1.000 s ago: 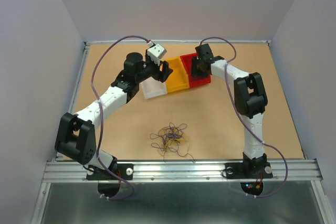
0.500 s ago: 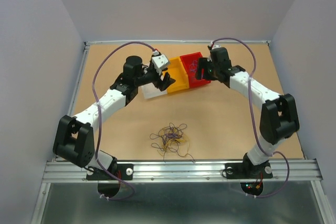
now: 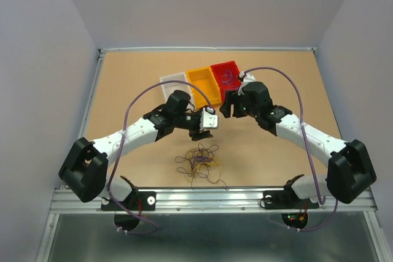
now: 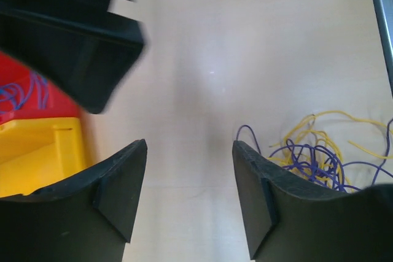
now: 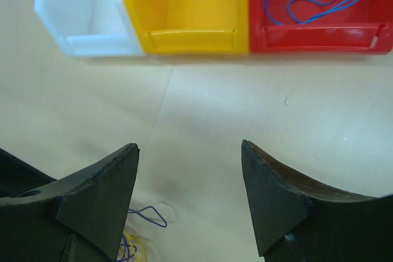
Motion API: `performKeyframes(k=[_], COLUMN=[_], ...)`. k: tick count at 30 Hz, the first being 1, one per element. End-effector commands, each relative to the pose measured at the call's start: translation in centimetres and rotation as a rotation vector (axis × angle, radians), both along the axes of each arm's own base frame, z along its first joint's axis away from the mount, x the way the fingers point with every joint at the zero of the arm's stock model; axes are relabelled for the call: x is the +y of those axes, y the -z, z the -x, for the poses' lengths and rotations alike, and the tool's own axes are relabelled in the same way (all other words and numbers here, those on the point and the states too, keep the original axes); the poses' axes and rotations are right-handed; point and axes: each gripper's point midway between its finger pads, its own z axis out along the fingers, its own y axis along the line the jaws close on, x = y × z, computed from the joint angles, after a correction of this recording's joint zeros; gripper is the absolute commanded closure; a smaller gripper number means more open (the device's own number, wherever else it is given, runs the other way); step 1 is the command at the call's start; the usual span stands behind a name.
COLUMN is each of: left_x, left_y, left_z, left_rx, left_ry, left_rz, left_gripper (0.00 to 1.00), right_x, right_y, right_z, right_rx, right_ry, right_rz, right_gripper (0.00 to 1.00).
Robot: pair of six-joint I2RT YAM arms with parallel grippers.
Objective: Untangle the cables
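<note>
Cables (image 3: 199,161) nearer than bins (image 3: 204,85)

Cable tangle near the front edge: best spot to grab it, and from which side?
Take the purple loop poking out of the cables' far edge, not the dense middle. It lies flat on the table, clear of the other strands, so come straight down with the jaws straddling one side of it. The open left gripper looks nearest.

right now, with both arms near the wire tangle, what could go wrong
The left arm's open fingers and the right arm's open fingers hang close together in the top view, so they could collide. The tangle of thin purple, yellow and dark wires is interlaced; pulling one strand may drag the whole bunch across the tan table.
</note>
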Motion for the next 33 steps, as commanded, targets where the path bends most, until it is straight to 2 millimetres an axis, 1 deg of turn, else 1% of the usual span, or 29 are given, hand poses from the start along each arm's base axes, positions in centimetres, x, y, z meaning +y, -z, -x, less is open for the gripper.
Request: performKeyframes(k=[1,6,9,12,14,18,22,25,27,28,29,32,33], left_x=[0.3,0.7,1.2,1.9,2.1,2.6,3.4,3.7,3.8,3.9,3.9,4.0,3.9], left_y=[2.8,4.1,4.9,5.5,4.9,4.6,5.3,4.4,3.9,3.9,4.0,5.7,6.7], left_z=[0.4,0.4,0.7,1.5,1.5,2.4,3.0,3.0,3.6,3.8,4.0,3.8,3.6], left_rx=[-0.004,-0.019,-0.025,-0.006,-0.018,-0.015,-0.015,-0.053,-0.057,-0.049,-0.040,0.007,0.031], left_ry=[0.048,0.081,0.095,0.111,0.103,0.115,0.121,0.102,0.115,0.119,0.122,0.122,0.125], left_rz=[-0.125,-0.173,-0.203,-0.231,-0.221,-0.214,-0.243,-0.214,-0.194,-0.194,-0.197,-0.249,-0.271], left_gripper=[0.34,0.34,0.34,0.34,0.34,0.34,0.35,0.35,0.35,0.35,0.35,0.37,0.38], right_x=[-1.4,-2.0,-2.2,-2.3,-2.2,-2.3,-2.2,-2.1,-2.0,-2.0,-2.0,-2.0,-2.0], right_y=[-2.7,-4.1,-4.4,-4.6,-4.5,-4.2,-4.0,-3.7,-3.6,-3.6,-3.5,-3.5,-3.6], right_z=[-1.7,-1.2,-1.1,-1.1,-1.1,-1.2,-1.3,-1.4,-1.4,-1.4,-1.3,-1.3,-1.3], right_rx=[-0.129,-0.167,-0.177,-0.183,-0.179,-0.176,-0.171,-0.161,-0.159,-0.158,-0.156,-0.155,-0.157], right_ry=[0.114,0.123,0.127,0.132,0.130,0.132,0.134,0.129,0.127,0.127,0.127,0.127,0.125], right_rz=[-0.045,-0.062,-0.063,-0.062,-0.062,-0.057,-0.053,-0.052,-0.051,-0.051,-0.051,-0.051,-0.052], right_gripper=[0.27,0.27,0.27,0.27,0.27,0.27,0.27,0.27,0.27,0.27,0.27,0.27,0.27])
